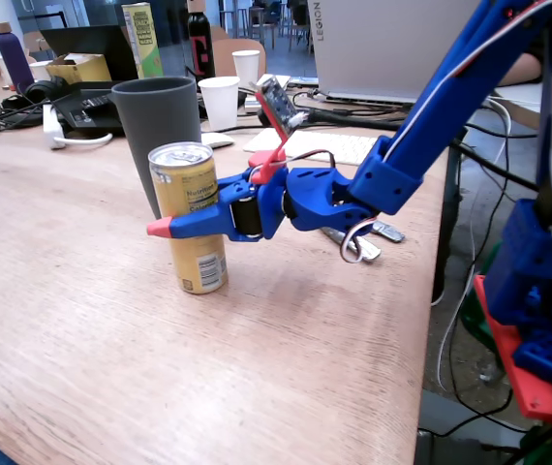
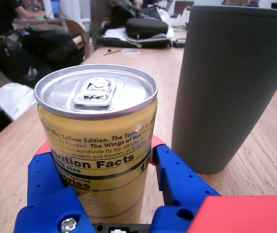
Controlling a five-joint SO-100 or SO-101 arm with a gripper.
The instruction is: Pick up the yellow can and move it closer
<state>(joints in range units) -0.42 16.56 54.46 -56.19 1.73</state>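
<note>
A cluttered office lies behind the pale wooden desk (image 1: 82,320). The yellow can (image 1: 190,215) stands upright near the desk's middle, just in front of the tall grey cup (image 1: 157,126); whether the two touch is hard to judge. The blue pincer (image 1: 199,208) reaches in from the right of the fixed view and pinches the can at mid-height, one finger on each side.

We see a blue printed arm (image 1: 450,107) with red and white cables, a red base plate (image 1: 513,363), and red-tipped blue gripper (image 1: 160,227) fingers bearing a silver screw (image 2: 68,224).
</note>
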